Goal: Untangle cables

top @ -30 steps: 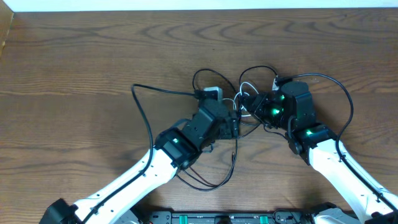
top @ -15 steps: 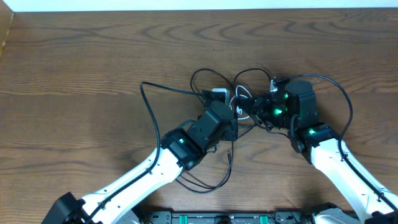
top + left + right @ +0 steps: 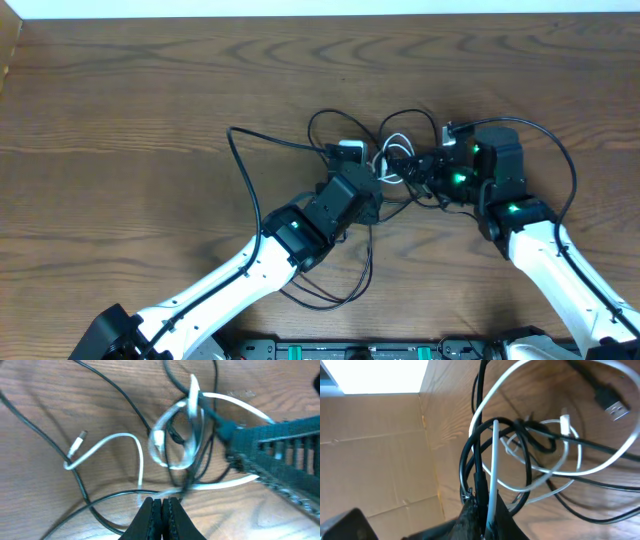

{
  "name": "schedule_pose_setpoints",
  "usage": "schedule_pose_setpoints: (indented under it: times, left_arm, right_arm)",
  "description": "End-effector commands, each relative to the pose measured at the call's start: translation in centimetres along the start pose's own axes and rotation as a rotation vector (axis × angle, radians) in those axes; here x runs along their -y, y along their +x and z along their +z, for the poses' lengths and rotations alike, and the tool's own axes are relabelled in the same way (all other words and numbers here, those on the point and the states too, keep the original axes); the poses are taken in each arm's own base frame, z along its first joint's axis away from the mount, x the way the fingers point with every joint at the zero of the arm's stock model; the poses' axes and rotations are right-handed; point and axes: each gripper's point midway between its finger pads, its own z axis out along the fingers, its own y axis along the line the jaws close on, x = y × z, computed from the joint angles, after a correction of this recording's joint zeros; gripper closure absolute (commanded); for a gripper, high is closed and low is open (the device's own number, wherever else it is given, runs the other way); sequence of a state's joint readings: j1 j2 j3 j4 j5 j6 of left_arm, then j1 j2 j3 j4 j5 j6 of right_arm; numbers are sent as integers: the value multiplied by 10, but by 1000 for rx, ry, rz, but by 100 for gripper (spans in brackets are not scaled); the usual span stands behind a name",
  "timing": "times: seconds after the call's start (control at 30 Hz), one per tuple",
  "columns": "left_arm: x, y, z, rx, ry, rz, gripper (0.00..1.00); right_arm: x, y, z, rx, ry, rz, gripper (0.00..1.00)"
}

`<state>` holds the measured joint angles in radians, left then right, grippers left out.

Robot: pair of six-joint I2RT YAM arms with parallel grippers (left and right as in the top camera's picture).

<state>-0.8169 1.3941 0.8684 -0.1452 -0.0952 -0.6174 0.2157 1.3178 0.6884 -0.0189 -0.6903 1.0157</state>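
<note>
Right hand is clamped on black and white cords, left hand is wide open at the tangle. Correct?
Not quite. The left hand is shut, its fingers pressed together right at the white cord; the left wrist view shows this. The right hand is indeed clamped on the black cords and a white one.
</note>
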Motion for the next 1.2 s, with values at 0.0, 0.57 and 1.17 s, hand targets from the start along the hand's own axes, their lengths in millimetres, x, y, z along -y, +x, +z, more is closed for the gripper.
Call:
schedule_pose_setpoints:
  times: [0.0,0.57,1.17]
  left_arm:
    - [-6,-20,-5,62,-33,19,92]
    - [68,-3,-22,-92,456,192,59]
    - [46,-5,1,-67,319,173,61]
  right_arm:
    - [-3,-6,-9,-7,-36,-127,98]
    - [17,4,-24,-92,-39,-333,98]
    - [2,21,-28,-179,-140,-325,98]
